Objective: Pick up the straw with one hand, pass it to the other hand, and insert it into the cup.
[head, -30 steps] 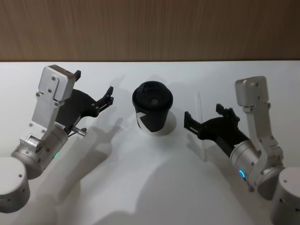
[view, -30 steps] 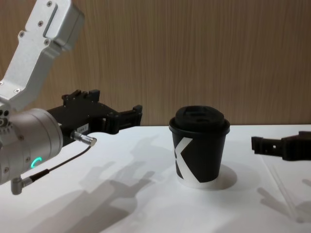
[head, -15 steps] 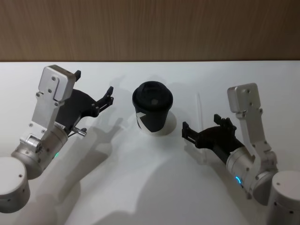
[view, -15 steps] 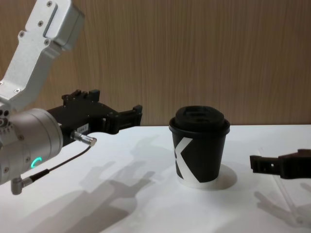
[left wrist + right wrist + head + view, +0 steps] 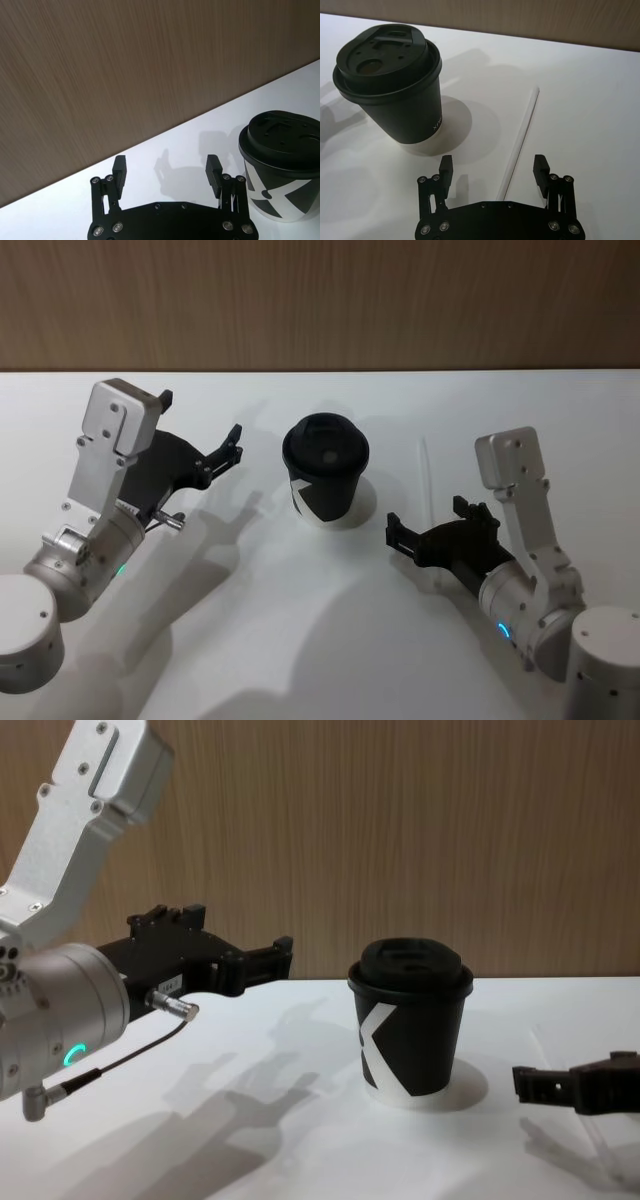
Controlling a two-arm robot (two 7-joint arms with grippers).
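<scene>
White table (image 5: 320, 640) surface carries the task's things. Nearest its front edge, toward the right side, the all-black right gripper (image 5: 428, 520) is held low with its fingers spread wide and nothing between the pads; in the right wrist view (image 5: 492, 167) the straw (image 5: 522, 132) is seen lying flat between them. The pick-up is therefore judged to be the step in hand, with the grasp not yet made. The next move calls for the fingertips to be brought down around the straw's near end and closed squarely, since so thin a tube could roll or be pressed flat.

Farther back, the straw (image 5: 424, 475) runs toward the far edge, just right of the lidded cup (image 5: 325, 470) and apart from it. Left of the cup, the left gripper (image 5: 200, 418) is held above the table, its fingers parted and empty.

The straw's near end is hidden by the right gripper's body, and whether the fingertips touch the table cannot be told. In the chest view the straw is hard to make out.
</scene>
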